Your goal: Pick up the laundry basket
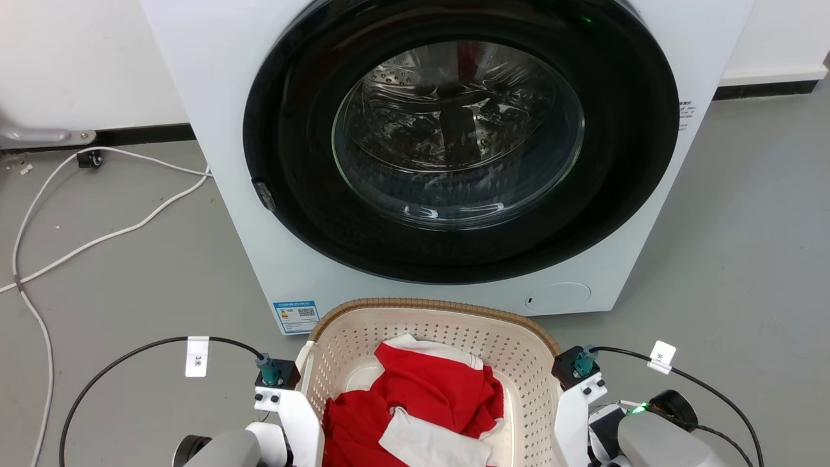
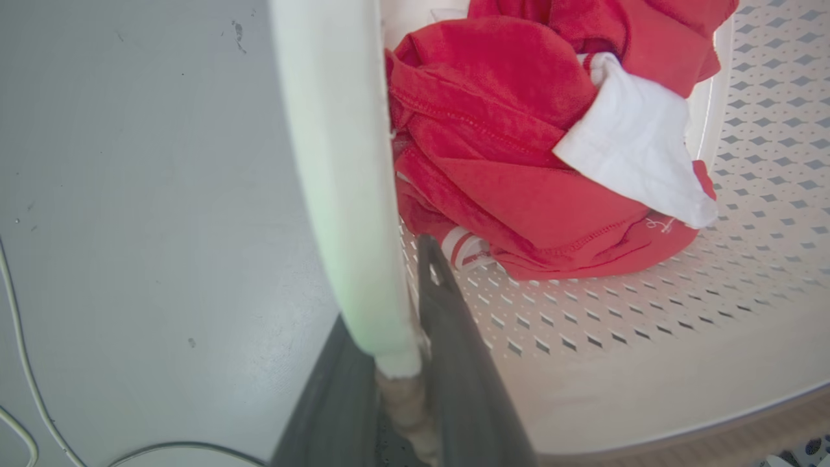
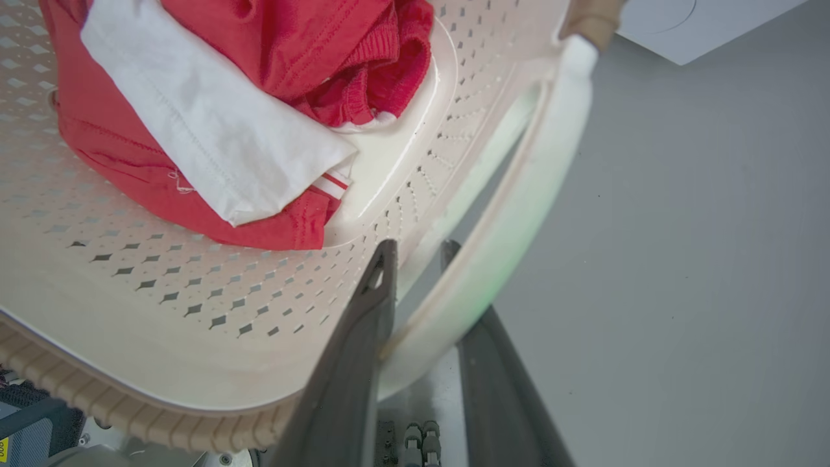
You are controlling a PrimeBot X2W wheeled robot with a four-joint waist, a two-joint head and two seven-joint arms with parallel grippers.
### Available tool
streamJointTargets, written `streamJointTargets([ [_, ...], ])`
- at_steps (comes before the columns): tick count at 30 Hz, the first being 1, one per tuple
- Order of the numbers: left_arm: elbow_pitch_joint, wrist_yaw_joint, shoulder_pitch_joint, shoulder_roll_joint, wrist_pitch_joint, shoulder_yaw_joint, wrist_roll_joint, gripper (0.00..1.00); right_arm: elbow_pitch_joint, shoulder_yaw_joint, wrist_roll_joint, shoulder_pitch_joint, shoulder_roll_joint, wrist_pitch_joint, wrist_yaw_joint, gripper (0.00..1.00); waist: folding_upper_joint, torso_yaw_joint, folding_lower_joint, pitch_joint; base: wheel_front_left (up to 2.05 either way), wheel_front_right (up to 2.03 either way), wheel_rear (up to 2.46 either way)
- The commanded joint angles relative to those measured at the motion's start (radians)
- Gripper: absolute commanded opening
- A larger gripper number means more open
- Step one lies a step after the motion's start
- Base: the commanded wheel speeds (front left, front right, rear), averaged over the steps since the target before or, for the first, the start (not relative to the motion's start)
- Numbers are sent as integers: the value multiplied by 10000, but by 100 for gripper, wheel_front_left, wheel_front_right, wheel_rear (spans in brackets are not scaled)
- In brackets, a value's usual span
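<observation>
The laundry basket, cream with perforated walls and a brown woven-look rim, sits low in the head view just in front of the washer. Red and white clothes lie inside it. My left gripper is shut on the basket's white left handle, one dark finger inside the wall and one outside. My right gripper is shut on the white right handle in the same way. Both wrists flank the basket's sides.
The white front-loading washer with its round dark glass door shut stands directly behind the basket. A white cable trails over the grey floor at the left. Black cables loop from both wrists. Grey floor lies open on both sides.
</observation>
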Motion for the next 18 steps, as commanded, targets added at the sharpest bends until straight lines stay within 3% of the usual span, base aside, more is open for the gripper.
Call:
streamJointTargets([
  [1, 6, 11, 77, 308, 54, -106, -68, 0, 99, 151, 54, -136, -408, 58, -31, 0, -1, 19, 2, -29, 0, 0, 0],
  [18, 52, 11, -165, 398, -13, -827, -870, 0, 147, 981, 935, -270, -449, 118, -37, 0, -1, 29, 2, 4, 0, 0, 0],
])
